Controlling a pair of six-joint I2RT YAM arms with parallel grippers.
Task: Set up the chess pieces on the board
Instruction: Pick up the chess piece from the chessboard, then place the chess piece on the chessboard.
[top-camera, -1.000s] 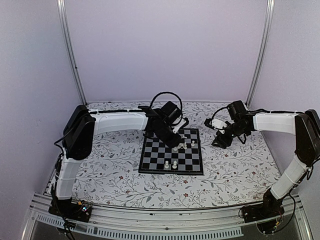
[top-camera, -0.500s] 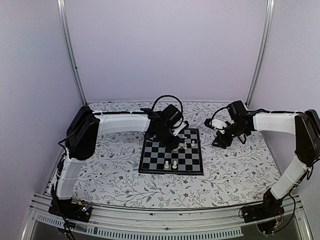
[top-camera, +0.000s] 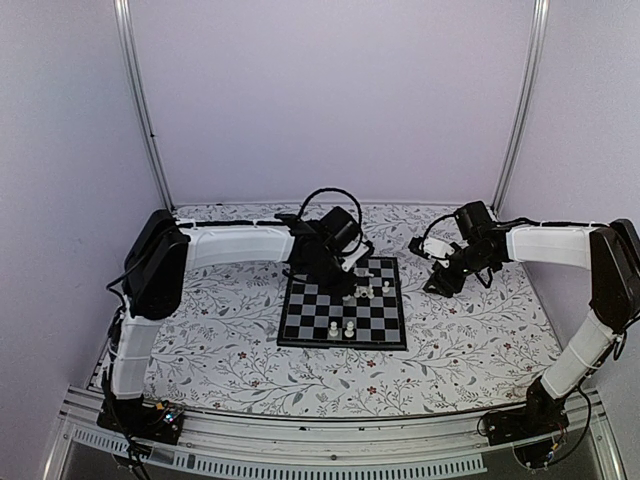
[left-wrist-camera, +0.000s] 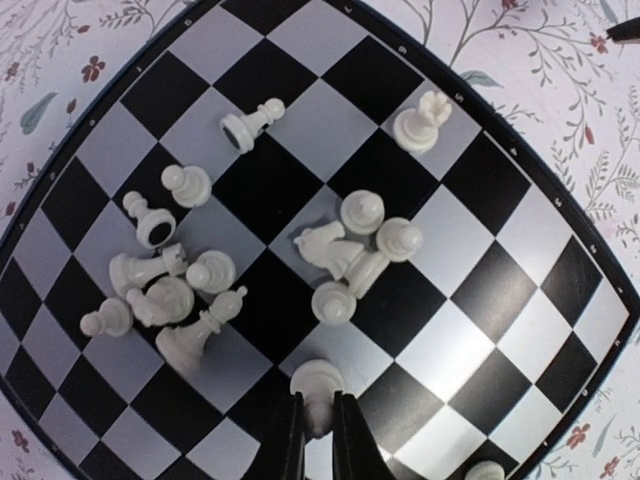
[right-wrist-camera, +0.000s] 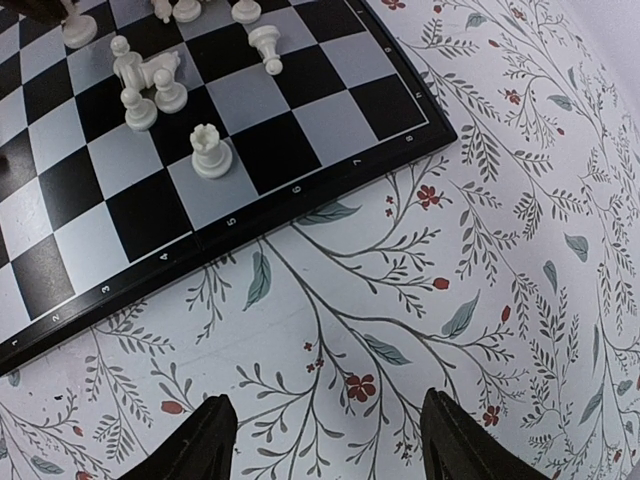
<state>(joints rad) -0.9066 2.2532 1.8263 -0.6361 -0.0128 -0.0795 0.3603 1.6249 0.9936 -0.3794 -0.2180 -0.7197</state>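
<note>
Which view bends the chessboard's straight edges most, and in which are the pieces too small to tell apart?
Left wrist view: strong fisheye, the chessboard border bows into an arc, chess pieces sharp. Right wrist view: only mild curving, even light. Top external view: edges straight, but the chess pieces are tiny pale blobs, kinds unreadable.

The left gripper (left-wrist-camera: 316, 432) is still at the cluster of chess pieces (top-camera: 362, 292), closed on one of them. Its wrist is now more tucked in than a second ago.
</note>
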